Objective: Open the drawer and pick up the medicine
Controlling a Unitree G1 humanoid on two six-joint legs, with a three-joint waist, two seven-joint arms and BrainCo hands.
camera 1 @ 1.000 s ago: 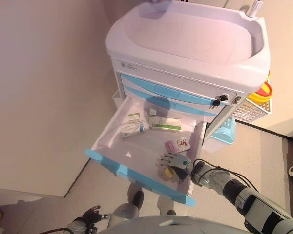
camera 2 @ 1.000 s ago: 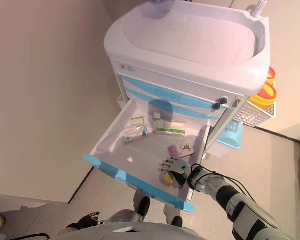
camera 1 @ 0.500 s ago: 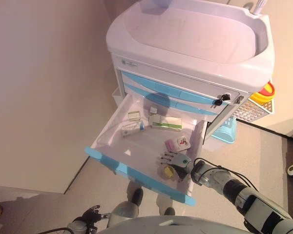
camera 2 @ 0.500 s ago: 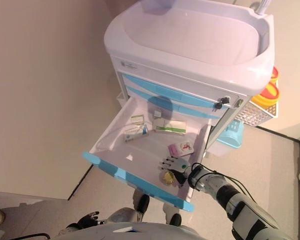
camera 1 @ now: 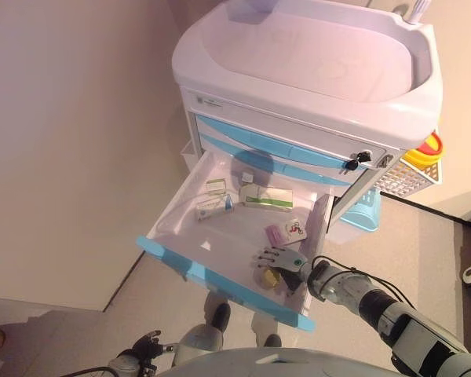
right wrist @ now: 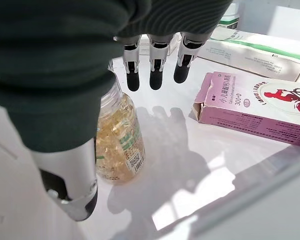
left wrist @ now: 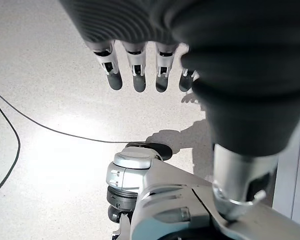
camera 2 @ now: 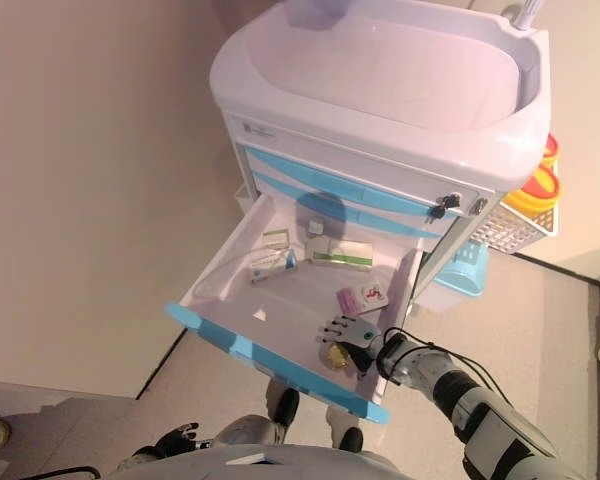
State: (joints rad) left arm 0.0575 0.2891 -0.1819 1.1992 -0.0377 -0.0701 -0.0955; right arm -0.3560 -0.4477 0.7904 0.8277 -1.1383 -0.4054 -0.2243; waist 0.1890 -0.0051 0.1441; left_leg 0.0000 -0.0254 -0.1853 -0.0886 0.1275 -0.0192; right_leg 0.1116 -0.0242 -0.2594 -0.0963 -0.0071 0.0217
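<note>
The cart's lower drawer (camera 1: 220, 279) stands pulled out, white with a blue front. Inside lie a pink box (camera 1: 286, 232), a green-and-white box (camera 1: 267, 198), a white-and-blue box and a small box (camera 1: 215, 186). A clear bottle of yellow capsules (right wrist: 117, 140) lies near the drawer's front right corner. My right hand (camera 1: 279, 260) is open inside the drawer just above the bottle, with straight fingers (right wrist: 155, 70) over it and the thumb (right wrist: 72, 192) beside it. My left hand (camera 1: 144, 348) hangs low and open over the floor, with straight fingers (left wrist: 135, 75).
The white cart (camera 1: 298, 98) has a basin top and shut blue-handled drawers (camera 1: 275, 153) above the open one, with a key (camera 1: 352, 162) in the lock. A white basket (camera 1: 404, 179) with yellow containers and a blue bin (camera 1: 361, 212) hang on its right side. A wall is at left.
</note>
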